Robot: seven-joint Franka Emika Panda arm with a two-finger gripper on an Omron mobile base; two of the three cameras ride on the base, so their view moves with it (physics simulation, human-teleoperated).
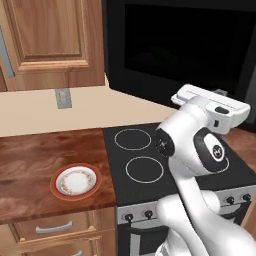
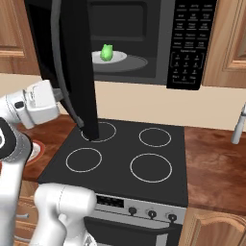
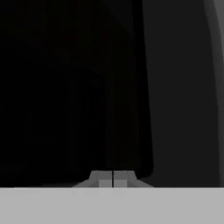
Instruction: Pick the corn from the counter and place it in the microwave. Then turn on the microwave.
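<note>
The black microwave [image 2: 190,43] hangs above the stove with its door [image 2: 72,62] swung wide open. Inside, the small green corn [image 2: 106,52] rests on the white turntable dish [image 2: 122,58]. My gripper [image 3: 113,179] is shut, its two tips pressed together with nothing between them, right up against the dark outer face of the door [image 3: 65,87]. In the right base view the gripper [image 2: 61,94] meets the door beside the long curved grey handle [image 2: 58,53]. From the left, the white hand [image 1: 215,107] sits just below the door's dark window [image 1: 185,45].
A white red-rimmed plate [image 1: 76,181] lies on the reddish-brown counter [image 1: 25,155] left of the black stovetop [image 2: 129,158]. Wooden cabinets [image 1: 50,40] flank the microwave. More counter [image 2: 216,163] lies right of the stove. The button panel [image 2: 191,45] is at the microwave's right.
</note>
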